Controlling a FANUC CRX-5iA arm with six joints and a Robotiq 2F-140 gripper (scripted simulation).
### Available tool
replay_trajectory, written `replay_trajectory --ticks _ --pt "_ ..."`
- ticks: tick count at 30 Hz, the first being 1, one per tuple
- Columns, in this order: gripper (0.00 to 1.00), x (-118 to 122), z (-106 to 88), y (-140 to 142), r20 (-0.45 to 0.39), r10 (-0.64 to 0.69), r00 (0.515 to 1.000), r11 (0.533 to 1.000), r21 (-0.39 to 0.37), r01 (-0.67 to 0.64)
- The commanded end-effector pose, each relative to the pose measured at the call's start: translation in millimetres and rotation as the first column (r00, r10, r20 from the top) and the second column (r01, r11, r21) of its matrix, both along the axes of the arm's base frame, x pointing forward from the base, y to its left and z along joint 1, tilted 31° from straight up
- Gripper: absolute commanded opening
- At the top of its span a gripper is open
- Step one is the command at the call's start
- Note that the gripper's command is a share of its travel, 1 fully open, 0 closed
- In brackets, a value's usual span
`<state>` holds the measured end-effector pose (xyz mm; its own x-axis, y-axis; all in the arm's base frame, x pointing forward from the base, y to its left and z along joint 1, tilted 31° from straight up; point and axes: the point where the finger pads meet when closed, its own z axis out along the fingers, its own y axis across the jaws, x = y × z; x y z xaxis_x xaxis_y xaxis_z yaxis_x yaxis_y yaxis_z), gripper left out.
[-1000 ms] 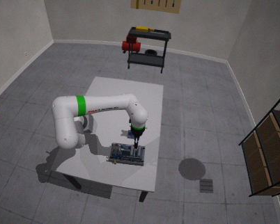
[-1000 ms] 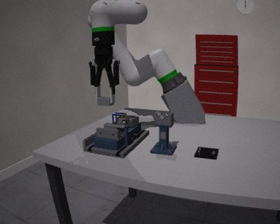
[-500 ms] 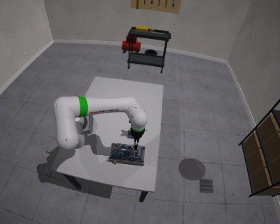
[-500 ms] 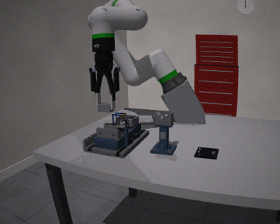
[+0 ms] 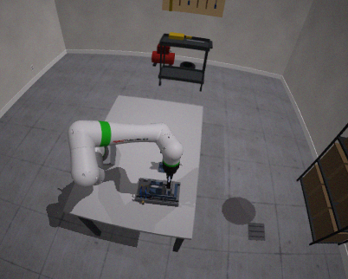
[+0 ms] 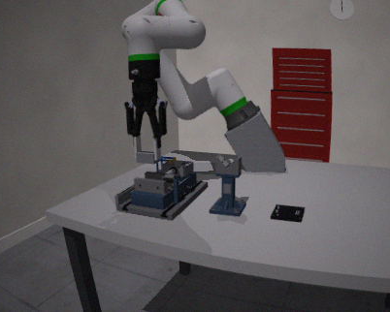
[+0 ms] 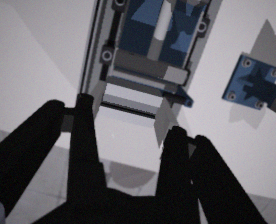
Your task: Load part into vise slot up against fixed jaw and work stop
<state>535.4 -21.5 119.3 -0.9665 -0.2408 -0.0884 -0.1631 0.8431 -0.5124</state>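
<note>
1. Hanging from the white arm (image 6: 181,92), the pincer (image 6: 146,145) points straight down and is pinching the part (image 6: 146,156), a pale grey block, between its two black fingers (image 6: 158,123).
2. Only the exterior view shows the part in the air above the vise (image 6: 159,191), apart from it, with its long side level.
3. From the top view the pincer (image 5: 169,179) is seen over the right-hand portion of the vise (image 5: 158,191), which sits near the front edge of the tabletop (image 5: 132,108), toward its front right corner; the part itself is too small to make out there.
4. The wrist view looks down between the fingers and shows the part (image 7: 131,96) as a pale strip spanning from one finger to the other, with the vise (image 7: 154,55) and its blue body beyond it.
5. That same view picks out a blue work-stop bracket (image 7: 185,98) at the right end of the jaws, just beside the part's right end in the picture.
6. A blue V-block stand (image 6: 227,194) rises just beside the vise, toward the middle of the tabletop (image 6: 327,233); in the wrist view only its blue base (image 7: 254,82) shows.
7. Visible in the exterior view alone, the black infeed plate (image 6: 287,212) lies flat, well apart from the pincer and farther along the front edge.
</note>
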Motion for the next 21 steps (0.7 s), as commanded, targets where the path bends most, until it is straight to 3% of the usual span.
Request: replay_trajectory --ticks 1,21 --pt "0.00 0.8 -2.5 -1.3 0.000 0.000 1.000 1.000 0.000 0.000" --pt "0.00 3.1 -12.0 -6.4 0.000 0.000 1.000 1.000 0.000 0.000"
